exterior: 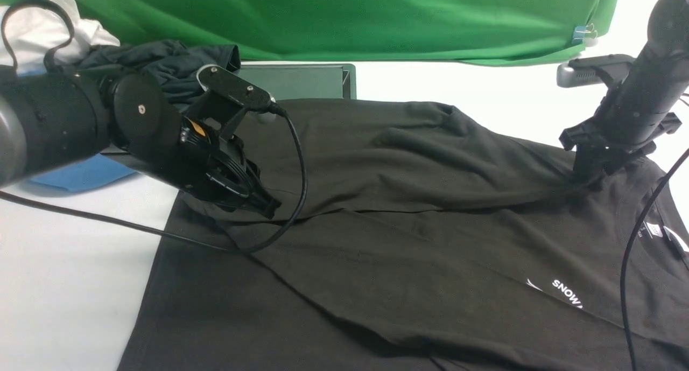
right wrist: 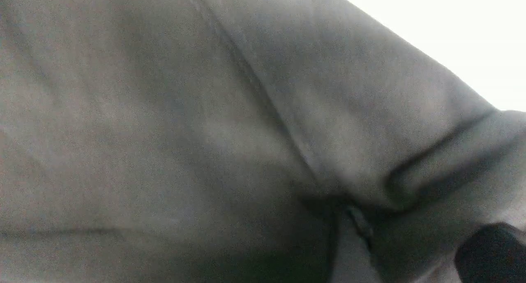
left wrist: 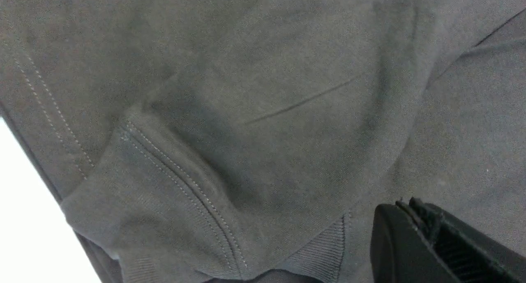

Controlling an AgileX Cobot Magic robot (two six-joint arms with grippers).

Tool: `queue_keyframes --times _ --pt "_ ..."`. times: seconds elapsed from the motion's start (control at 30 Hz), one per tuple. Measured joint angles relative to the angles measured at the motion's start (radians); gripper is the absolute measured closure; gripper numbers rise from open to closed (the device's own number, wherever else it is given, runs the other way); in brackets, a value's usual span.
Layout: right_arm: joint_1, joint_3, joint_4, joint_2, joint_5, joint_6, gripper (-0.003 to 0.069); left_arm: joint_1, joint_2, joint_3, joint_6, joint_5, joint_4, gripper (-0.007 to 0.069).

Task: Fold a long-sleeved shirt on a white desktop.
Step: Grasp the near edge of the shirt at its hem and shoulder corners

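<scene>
The long-sleeved shirt (exterior: 409, 236) lies spread over the white desktop (exterior: 64, 263), chest print (exterior: 565, 293) and neck label (exterior: 654, 230) at the right. One sleeve is laid across the body. My left gripper (exterior: 267, 205) hovers over the shirt's left part, jaws pressed together with nothing between them; its tip (left wrist: 404, 203) sits close to a ribbed cuff (left wrist: 164, 217). My right gripper (exterior: 584, 181) reaches down into the fabric near the shoulder, where creases gather towards it. In the right wrist view one fingertip (right wrist: 493, 252) shows against bunched cloth (right wrist: 370, 201).
A dark bluish garment (exterior: 167, 64), a white cloth (exterior: 37, 32) and a blue garment (exterior: 81, 174) lie at the back left. A grey hatch (exterior: 301, 80) sits behind the shirt, below the green backdrop (exterior: 350, 15). Cables (exterior: 296, 161) hang over the shirt.
</scene>
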Motion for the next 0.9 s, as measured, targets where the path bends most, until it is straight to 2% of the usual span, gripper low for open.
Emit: queue_keyframes --times 0.5,0.63,0.9 --pt "0.043 0.001 0.003 -0.041 0.008 0.002 0.0284 0.0 0.0 0.0 0.003 -0.019 0.0 0.0607" --pt "0.06 0.001 0.009 -0.049 -0.031 -0.047 0.0284 0.0 0.0 0.0 0.003 -0.023 0.0 0.0607" --pt "0.031 0.012 -0.001 -0.008 -0.01 -0.072 0.0286 0.0 0.0 0.0 0.001 -0.023 0.0 0.0607"
